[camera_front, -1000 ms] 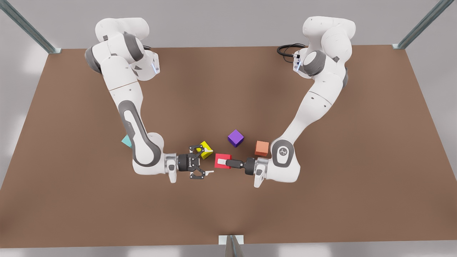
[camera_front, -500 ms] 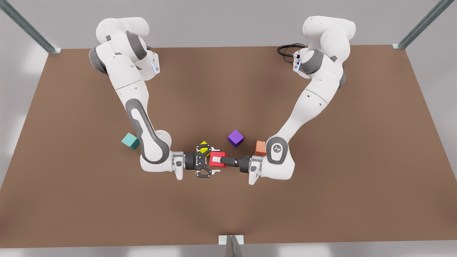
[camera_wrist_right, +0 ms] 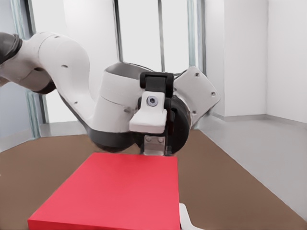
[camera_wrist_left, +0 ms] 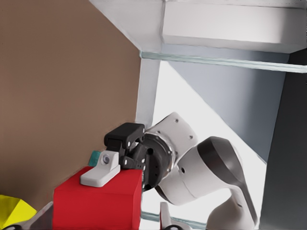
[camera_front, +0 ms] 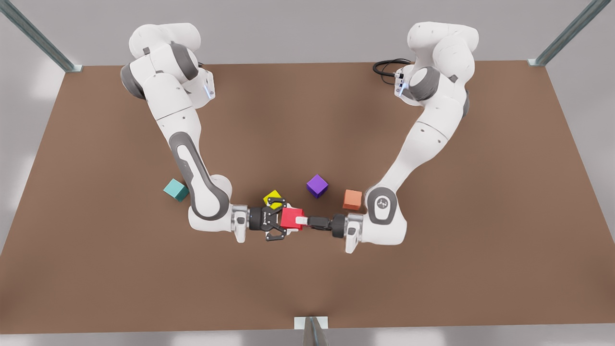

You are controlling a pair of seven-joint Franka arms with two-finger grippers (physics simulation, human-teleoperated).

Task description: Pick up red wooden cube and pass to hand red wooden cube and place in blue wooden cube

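Red wooden cube (camera_front: 291, 217), now hand-gripped (camera_front: 275, 222)

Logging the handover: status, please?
Left pincer not yet shut on red cube. Right pincer at cube's opposite side. Yellow cube close behind the handover.

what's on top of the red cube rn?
One white pad of the right gripper lies on the red wooden cube; the left gripper is at its opposite side. The lower pad is hidden.
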